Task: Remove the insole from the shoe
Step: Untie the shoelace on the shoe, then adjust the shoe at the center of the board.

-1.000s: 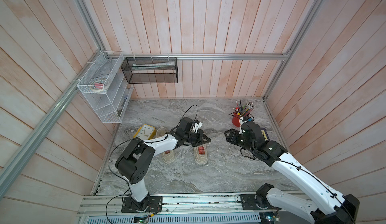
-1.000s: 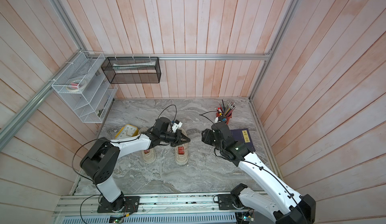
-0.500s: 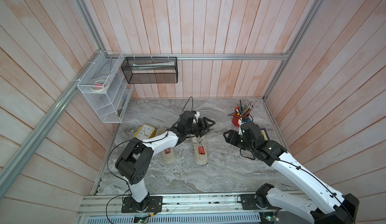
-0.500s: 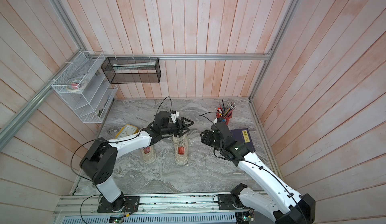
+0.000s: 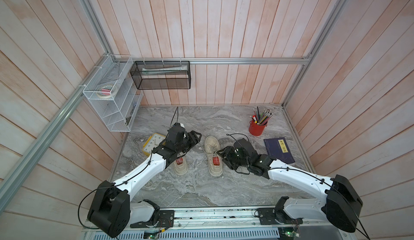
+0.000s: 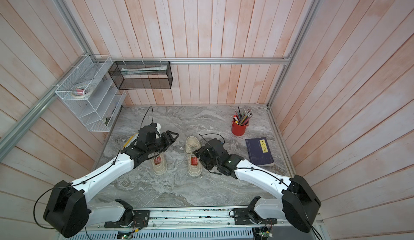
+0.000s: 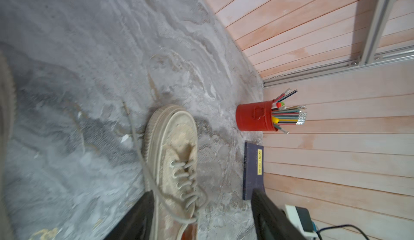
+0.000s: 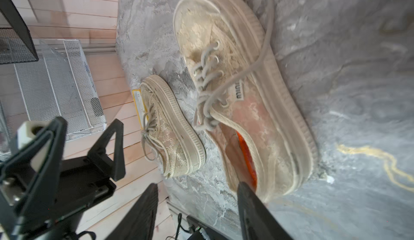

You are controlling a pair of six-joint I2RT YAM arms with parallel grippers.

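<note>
The shoe (image 8: 246, 82) is lacy, beige and rib-soled, with an orange insole (image 8: 246, 156). My right claw (image 8: 198, 186) gapes by its heel; my left claw (image 5: 195, 138) gapes empty.

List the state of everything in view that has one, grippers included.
left gripper: open, empty, above the table.
right gripper: open, empty, beside the right shoe.
right shoe: upright, orange insole inside.
left shoe: upright, laced, insole inside.
pencil cup: upright, full.
book: closed, flat.
clock: lying face up.
</note>
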